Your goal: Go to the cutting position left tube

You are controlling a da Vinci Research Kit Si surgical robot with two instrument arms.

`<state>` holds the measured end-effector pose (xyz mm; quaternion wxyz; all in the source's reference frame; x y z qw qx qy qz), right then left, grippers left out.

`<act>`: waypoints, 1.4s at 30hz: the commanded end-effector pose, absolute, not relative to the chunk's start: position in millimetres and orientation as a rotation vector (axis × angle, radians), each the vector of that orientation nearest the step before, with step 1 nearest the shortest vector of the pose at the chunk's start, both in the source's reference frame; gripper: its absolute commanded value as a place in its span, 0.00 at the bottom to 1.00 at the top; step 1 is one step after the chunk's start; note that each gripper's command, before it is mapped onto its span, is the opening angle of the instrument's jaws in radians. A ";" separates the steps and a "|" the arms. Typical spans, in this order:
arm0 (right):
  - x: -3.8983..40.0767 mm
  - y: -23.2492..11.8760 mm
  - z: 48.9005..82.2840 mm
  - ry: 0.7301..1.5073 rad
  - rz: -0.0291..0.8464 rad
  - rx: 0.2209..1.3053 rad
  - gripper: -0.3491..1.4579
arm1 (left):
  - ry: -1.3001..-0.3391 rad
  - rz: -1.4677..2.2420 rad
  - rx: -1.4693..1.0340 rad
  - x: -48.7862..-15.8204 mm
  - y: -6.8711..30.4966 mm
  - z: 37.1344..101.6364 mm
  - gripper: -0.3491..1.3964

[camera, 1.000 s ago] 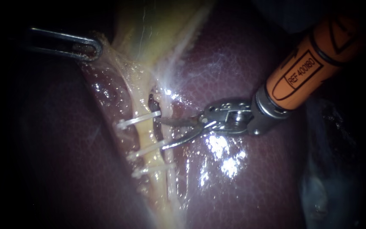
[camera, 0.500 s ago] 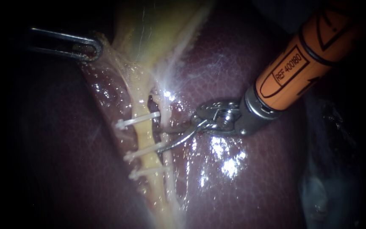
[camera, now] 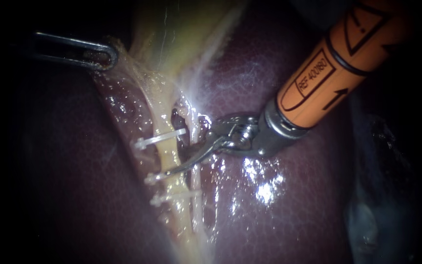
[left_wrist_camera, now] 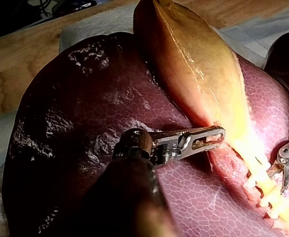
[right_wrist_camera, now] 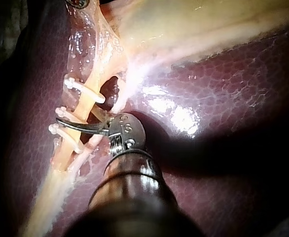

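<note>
— Jaws, right instrument [camera: 179, 159]: how are they standing?
— Item 1. 2 thin curved blades, standing apart; the left wrist view is showing the gap. 1 blade is lying across the left tube [camera: 166, 149], its tip reaching to the middle clip [camera: 155, 177]. The other blade is not showing clearly in the endoscope view, so I am not telling whether it is touching the tube.
— Jaws, left instrument [camera: 101, 55]?
— Item 2. Slotted jaws, clamping the edge of the gallbladder [left_wrist_camera: 194, 64] between them, where it is narrowing toward the tubes.
— Where is the left tube lying?
— Item 3. Yellow, running down the groove in the liver [camera: 289, 205], carrying 3 white clips. In the endoscope view the top clip [camera: 158, 138] is sitting above the blade and the bottom clip [camera: 174, 197] below it; the middle one is running just beside the blade.
— Anything beside it?
— Item 4. A paler, thinner right tube [camera: 197, 182], lying just beside the left tube, on the side of the right instrument's orange shaft [camera: 328, 78].
— And beneath?
— Item 5. Liver, wet and glinting; in the left wrist view it is resting on a white sheet [left_wrist_camera: 85, 24] over a wooden bench [left_wrist_camera: 11, 69].
</note>
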<state>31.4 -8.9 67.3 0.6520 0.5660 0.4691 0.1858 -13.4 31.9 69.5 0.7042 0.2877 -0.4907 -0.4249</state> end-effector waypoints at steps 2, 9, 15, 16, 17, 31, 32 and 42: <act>31.7 -9.1 67.0 1.083 0.422 1.289 0.67 | -1.091 -0.945 0.640 -13.4 31.9 69.5 0.00; 33.3 -9.6 66.1 1.153 0.398 1.300 0.67 | -1.091 -0.945 0.640 -13.4 31.9 69.5 0.00; 34.9 -9.5 66.0 1.241 0.276 1.207 0.67 | -1.091 -0.945 0.640 -13.4 31.9 69.5 0.00; 35.2 -9.5 66.0 1.251 0.266 1.192 0.67 | -1.091 -0.945 0.640 -13.4 31.9 69.5 0.00; 35.4 -9.5 66.0 1.262 0.260 1.172 0.68 | -1.091 -0.945 0.640 -13.4 31.9 69.5 0.00; 37.6 -9.9 65.2 1.343 0.206 1.028 0.76 | -1.091 -0.946 0.639 -13.5 31.9 69.5 0.00; 37.6 -10.0 64.9 1.346 0.208 1.029 0.76 | -1.091 -0.946 0.639 -13.5 31.9 69.5 0.00; 37.3 -9.1 60.0 1.396 0.195 0.966 0.78 | -1.091 -0.945 0.640 -13.4 31.9 69.5 0.00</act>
